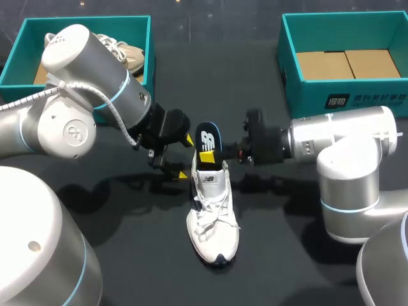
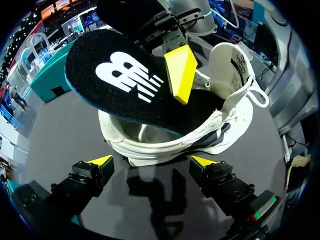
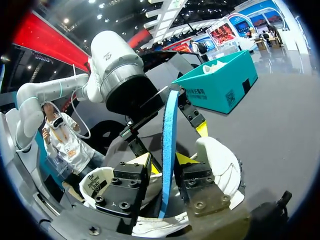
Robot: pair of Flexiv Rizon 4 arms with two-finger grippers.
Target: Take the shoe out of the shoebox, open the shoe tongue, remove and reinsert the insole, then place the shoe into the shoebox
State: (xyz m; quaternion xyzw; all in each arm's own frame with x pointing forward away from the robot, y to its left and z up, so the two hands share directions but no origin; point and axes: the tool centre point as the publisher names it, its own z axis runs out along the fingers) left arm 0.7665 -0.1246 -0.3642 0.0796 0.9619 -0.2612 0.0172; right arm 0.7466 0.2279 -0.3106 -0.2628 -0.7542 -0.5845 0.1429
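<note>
Over the shoe, our right claw pinches the insole; our left claw is spread, so the shoe may slide.

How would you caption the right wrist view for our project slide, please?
Right pincer shut on the insole, gripping it edge-on above the open white shoe.

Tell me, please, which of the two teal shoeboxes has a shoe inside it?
The far-left shoebox, on my left arm's side: a beige shoe lies inside it. The far-right shoebox shows only brown cardboard inside.
</note>
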